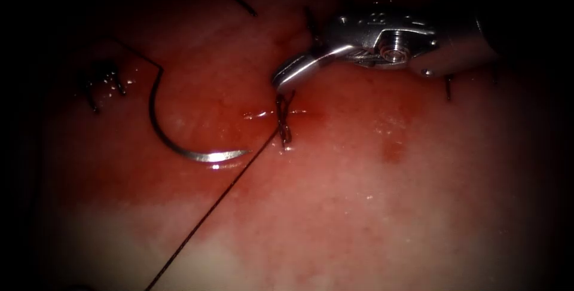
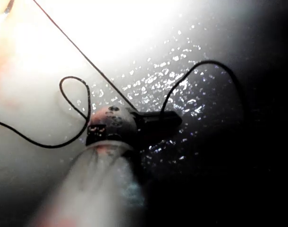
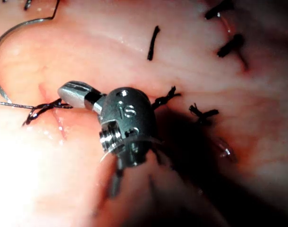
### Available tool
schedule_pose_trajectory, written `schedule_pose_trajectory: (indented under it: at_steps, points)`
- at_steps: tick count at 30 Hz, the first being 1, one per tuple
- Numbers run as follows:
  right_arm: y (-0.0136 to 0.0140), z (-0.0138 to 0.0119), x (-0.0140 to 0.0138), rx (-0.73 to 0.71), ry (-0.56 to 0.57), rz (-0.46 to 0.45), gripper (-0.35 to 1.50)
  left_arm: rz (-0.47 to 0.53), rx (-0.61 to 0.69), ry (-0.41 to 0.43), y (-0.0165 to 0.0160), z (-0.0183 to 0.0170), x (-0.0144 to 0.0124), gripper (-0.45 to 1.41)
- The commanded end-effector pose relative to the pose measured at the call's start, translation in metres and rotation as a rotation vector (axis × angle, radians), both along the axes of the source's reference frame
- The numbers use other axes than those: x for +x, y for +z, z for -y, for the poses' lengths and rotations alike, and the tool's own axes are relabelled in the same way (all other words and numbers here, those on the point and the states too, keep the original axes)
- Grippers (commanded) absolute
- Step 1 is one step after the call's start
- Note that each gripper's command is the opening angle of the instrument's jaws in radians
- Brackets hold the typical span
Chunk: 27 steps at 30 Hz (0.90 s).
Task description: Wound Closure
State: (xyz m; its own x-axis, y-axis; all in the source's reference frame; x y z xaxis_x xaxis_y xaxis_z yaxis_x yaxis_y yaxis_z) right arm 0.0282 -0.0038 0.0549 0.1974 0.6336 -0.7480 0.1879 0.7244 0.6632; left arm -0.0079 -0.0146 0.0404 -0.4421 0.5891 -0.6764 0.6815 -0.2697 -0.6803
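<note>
Old knot (image 1: pixel 103 82) far left on the tissue (image 1: pixel 371 207), dark thread ends sticking up. Needle (image 1: pixel 179 141) lying loose on the tissue left of the cut (image 1: pixel 276 113), not through it, held by neither tool; tip toward the cut. Thread (image 1: pixel 203 216) running from the fresh knot (image 1: pixel 284 125) at the cut down toward lower left. Right tool (image 1: pixel 286 79) just above that knot, jaws pressed together, the knot's short thread end gripped between them. Red fluid (image 1: pixel 391 153) wet around the cut. Cut ends of thread (image 3: pixel 153 42) beside finished stitches (image 3: pixel 231 45). Left tool (image 2: pixel 170 120) among loops of thread; jaws: cannot tell whether clenched or released.
</note>
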Motion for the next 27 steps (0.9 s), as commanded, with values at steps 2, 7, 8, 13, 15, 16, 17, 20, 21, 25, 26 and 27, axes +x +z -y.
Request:
schedule_pose_trajectory:
  at_steps: [2,7,8,13,15,16,17,20,21,25,26,27]
  points:
    - [0.0006,0.0002,0.0008,0.001,0.011,0.003,-0.35,0.005,0.005,0.007,-0.0003,0.0021,0.0000,-0.45]
    - [0.0007,-0.0003,0.0010,0.002,0.021,0.011,-0.35,0.002,0.001,0.009,-0.0013,0.0042,0.0008,-0.45]
    - [0.0008,-0.0003,0.0010,0.002,0.023,0.013,-0.35,0.000,-0.001,0.008,-0.0014,0.0046,0.0007,-0.45]
    - [0.0009,-0.0007,0.0009,-0.001,0.044,0.023,-0.35,-0.002,0.000,0.010,-0.0022,0.0068,-0.0009,-0.45]
    - [0.0010,-0.0010,0.0009,-0.011,0.060,0.031,-0.35,0.007,0.008,0.011,-0.0029,0.0080,-0.0020,-0.45]
    - [0.0010,-0.0010,0.0009,-0.011,0.060,0.031,-0.35,0.007,0.008,0.011,-0.0029,0.0080,-0.0020,-0.45]
    - [0.0010,-0.0012,0.0008,-0.011,0.068,0.038,-0.35,0.011,0.011,0.011,-0.0031,0.0083,-0.0023,-0.45]
    - [0.0010,-0.0018,0.0007,-0.028,0.098,0.054,-0.35,0.022,0.020,0.015,-0.0037,0.0093,-0.0033,-0.45]
    - [0.0011,-0.0021,0.0006,-0.032,0.115,0.061,-0.35,0.024,0.023,0.011,-0.0038,0.0095,-0.0036,-0.45]
    - [0.0014,-0.0032,0.0004,-0.064,0.181,0.099,-0.35,0.025,0.024,0.006,-0.0037,0.0100,-0.0052,-0.45]
    - [0.0015,-0.0035,0.0003,-0.082,0.202,0.118,-0.35,0.025,0.025,0.002,-0.0036,0.0099,-0.0055,-0.45]
    - [0.0016,-0.0037,0.0003,-0.093,0.214,0.129,-0.35,0.023,0.025,0.000,-0.0035,0.0098,-0.0058,-0.45]
